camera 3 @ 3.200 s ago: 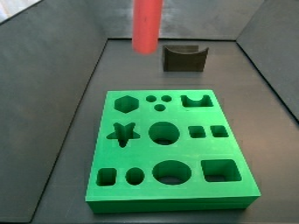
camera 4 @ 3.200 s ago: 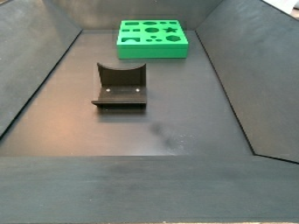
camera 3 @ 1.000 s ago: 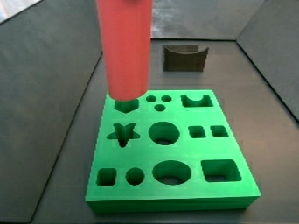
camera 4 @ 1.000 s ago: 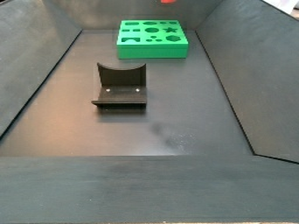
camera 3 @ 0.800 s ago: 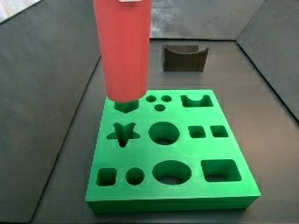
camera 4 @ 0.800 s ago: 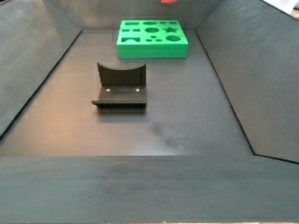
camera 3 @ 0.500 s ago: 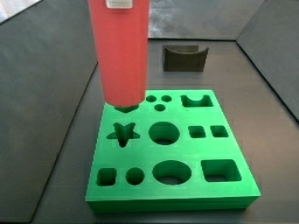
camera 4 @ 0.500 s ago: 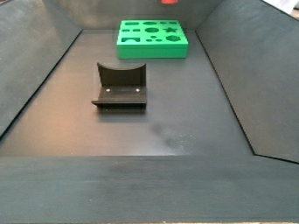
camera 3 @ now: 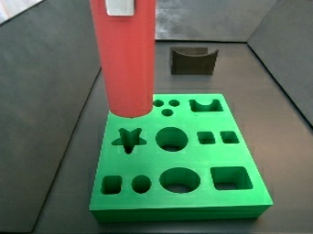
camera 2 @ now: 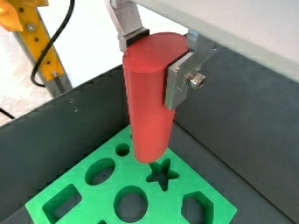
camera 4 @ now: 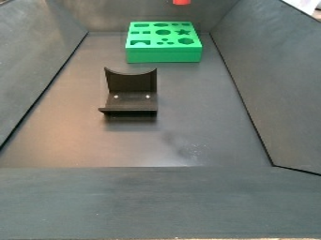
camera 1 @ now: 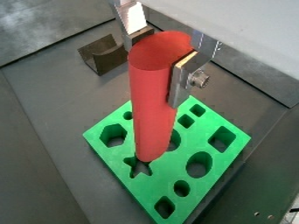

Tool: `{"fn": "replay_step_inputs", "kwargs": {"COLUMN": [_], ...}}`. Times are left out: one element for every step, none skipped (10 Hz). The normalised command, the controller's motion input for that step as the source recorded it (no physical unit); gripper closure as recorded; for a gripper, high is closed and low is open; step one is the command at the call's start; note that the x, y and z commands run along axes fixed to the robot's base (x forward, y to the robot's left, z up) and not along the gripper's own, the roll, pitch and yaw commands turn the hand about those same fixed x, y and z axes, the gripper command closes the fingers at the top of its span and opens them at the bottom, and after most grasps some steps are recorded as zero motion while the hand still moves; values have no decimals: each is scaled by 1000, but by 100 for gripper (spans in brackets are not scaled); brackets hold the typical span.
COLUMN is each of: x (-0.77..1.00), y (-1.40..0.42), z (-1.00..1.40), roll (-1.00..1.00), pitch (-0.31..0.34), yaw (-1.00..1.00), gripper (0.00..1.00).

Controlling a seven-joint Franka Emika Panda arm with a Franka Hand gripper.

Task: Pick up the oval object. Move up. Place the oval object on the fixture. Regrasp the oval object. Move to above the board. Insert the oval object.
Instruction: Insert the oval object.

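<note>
Since 3.2 s ago I've carried the peg point(camera 3: 127, 57) from back near the fixture point(camera 3: 193, 60) to over the board point(camera 3: 184, 199); in the last half second it shifted only slightly in a side view, still hanging over the board's far-left part.

My gripper point(camera 2: 156, 54) is pinching the peg at its upper end, silver fingers point(camera 2: 179, 77) pressed on opposite sides. Peg's long axis is vertical, rounded lower end pointing down at the board, upper end between my fingers. Peg is above the board, lower end clear of the surface in a wrist view point(camera 2: 147, 159).

View differences:
- Both wrist views show the grip itself: fingers point(camera 1: 183, 77) clamped on the peg point(camera 1: 155, 96), and the star cut-out just beside the peg's lower end point(camera 2: 163, 174).
- A wrist view also catches the fixture point(camera 1: 103, 53) beyond the board point(camera 1: 126, 126), well apart from it.
- A side view shows the peg large in front of the board's far-left cut-outs, hiding them; just a white patch at the peg's top point(camera 3: 119, 7), the tip of a finger.
- A side view from the opposite end shows the fixture point(camera 4: 128, 92) near, the board point(camera 4: 163, 54) far, and only a sliver of red point(camera 4: 182, 2) at the frame's top edge above the board; the gripper isn't visible there.
</note>
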Motion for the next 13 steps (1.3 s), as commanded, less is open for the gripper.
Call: {"fn": "replay_step_inputs", "kwargs": {"x": [360,351,397,477,491,474,454,434,460,434,451,637,683], "y": [-60,-89,-86,-94,-111,-143,-174,-186,-197,-246,-300,-297,-303], "z": [-63,-23,0,-40,-71,-134,-137,-131,-131,-149,-131,-103,-91], "roll": [70,34,36,30,39,136,196,227,234,221,193,166,187], "pitch": [0,0,0,0,0,43,51,57,69,61,60,81,103], "yaw": [-329,-334,-329,-197,-151,-3,0,0,0,11,94,37,69], "gripper": [100,100,100,100,100,100,100,100,100,100,100,100,100]}}
